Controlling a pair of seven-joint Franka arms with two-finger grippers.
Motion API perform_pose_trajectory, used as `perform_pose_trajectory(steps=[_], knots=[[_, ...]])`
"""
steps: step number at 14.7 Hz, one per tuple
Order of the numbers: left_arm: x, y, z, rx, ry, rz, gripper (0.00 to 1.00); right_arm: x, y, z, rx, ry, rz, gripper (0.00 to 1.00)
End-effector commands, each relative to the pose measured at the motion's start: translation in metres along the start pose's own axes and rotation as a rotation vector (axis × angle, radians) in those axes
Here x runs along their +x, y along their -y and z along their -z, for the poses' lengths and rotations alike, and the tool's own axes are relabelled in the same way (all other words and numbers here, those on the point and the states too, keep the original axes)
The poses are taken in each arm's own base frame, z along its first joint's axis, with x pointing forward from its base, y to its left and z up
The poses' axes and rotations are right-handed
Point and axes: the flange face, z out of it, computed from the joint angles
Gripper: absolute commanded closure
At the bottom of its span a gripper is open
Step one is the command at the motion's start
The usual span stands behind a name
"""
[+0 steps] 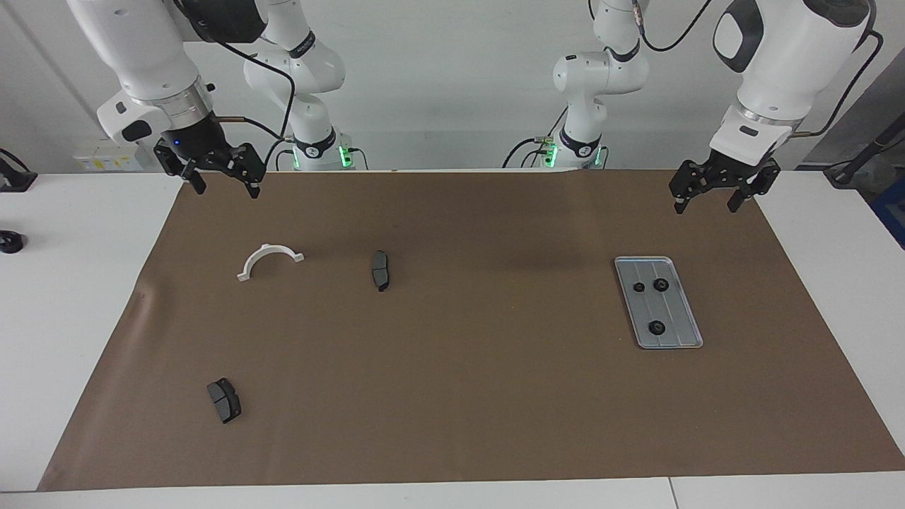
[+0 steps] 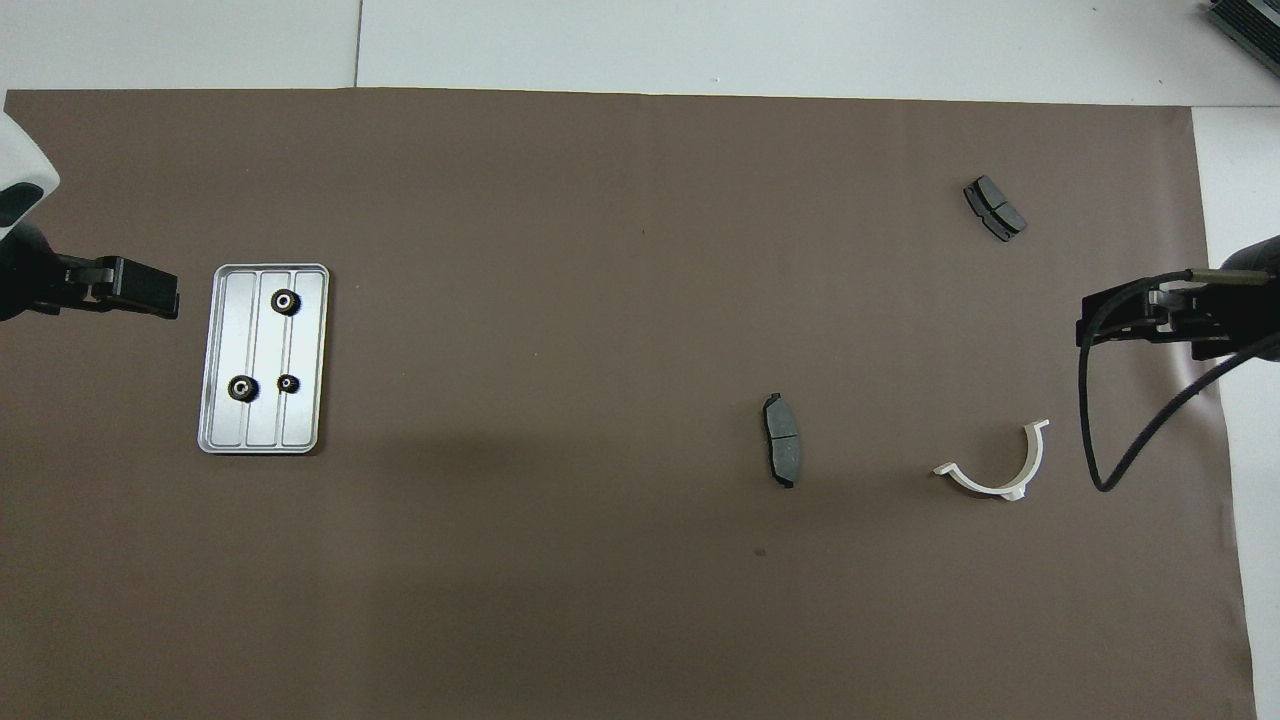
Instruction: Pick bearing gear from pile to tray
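The silver ridged tray (image 1: 677, 317) (image 2: 302, 420) lies on the brown mat toward the left arm's end. Three small black round gears lie in it, among them one (image 1: 657, 327) (image 2: 285, 301) by itself and two side by side (image 1: 661, 284) (image 2: 241, 388). The loose parts lie toward the right arm's end: a white half-ring bracket (image 1: 270, 260) (image 2: 1000, 472) and two dark grey brake pads (image 1: 380, 270) (image 2: 782, 440), (image 1: 224, 400) (image 2: 995, 208). I see no gear among them. My left gripper (image 1: 707, 203) (image 2: 140, 292) is open, empty and raised over the mat beside the tray. My right gripper (image 1: 225, 188) (image 2: 1110, 325) is open, empty and raised over the mat's edge beside the bracket.
The brown mat (image 1: 466, 396) covers most of the white table. A black cable (image 2: 1120, 440) hangs from the right wrist over the mat beside the bracket. A small dark object (image 1: 8, 242) sits on the bare table at the right arm's end.
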Motion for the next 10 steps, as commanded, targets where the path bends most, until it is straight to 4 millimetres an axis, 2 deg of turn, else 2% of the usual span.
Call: perform_pose_trajectory(steps=[1,4,10], knots=[[-0.008,0.005,0.005,-0.020,-0.016,0.016,0.00,-0.004,-0.011,0.002,0.013,0.008,-0.006,0.00],[-0.007,0.009,0.017,-0.013,0.013,0.021,0.00,-0.001,-0.034,0.002,0.015,0.006,-0.047,0.00],[-0.009,0.010,0.024,-0.006,0.014,0.010,0.00,0.003,-0.034,0.005,0.009,-0.039,-0.042,0.00]])
